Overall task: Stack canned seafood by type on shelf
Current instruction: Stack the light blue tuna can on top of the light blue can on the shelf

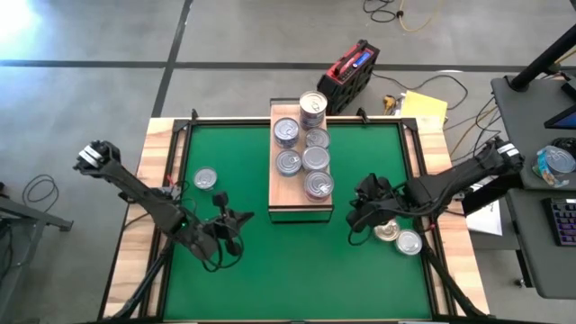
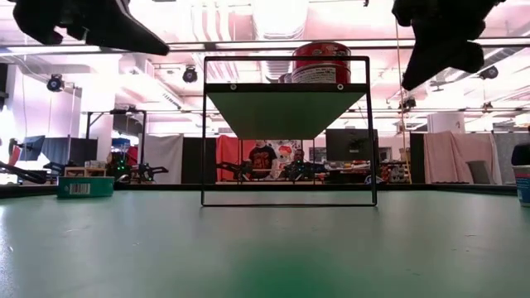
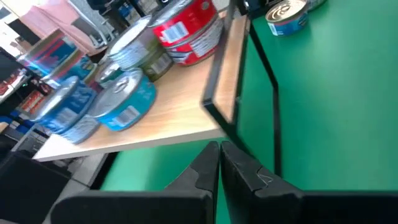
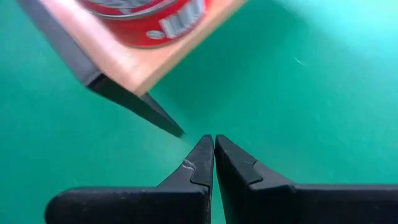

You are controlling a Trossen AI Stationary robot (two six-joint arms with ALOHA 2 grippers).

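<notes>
The shelf (image 2: 286, 112) stands in the middle, a red can (image 2: 321, 63) on top (at twelve o'clock), on the green mat (image 2: 265, 248).

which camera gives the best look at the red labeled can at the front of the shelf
The left wrist view: the red-labeled can shows lid and label on the shelf. The high view shows only its lid, the low view its side, the right wrist view its cropped lower edge.

Both slim matte-black jointed arms (image 1: 148, 198) (image 1: 450, 184) look identical, each with a pale silver cuff near the shoulder, thin black cables alongside, and wedge-shaped black plastic fingers (image 3: 245, 171) (image 4: 196, 165) with scuffed tips.
</notes>
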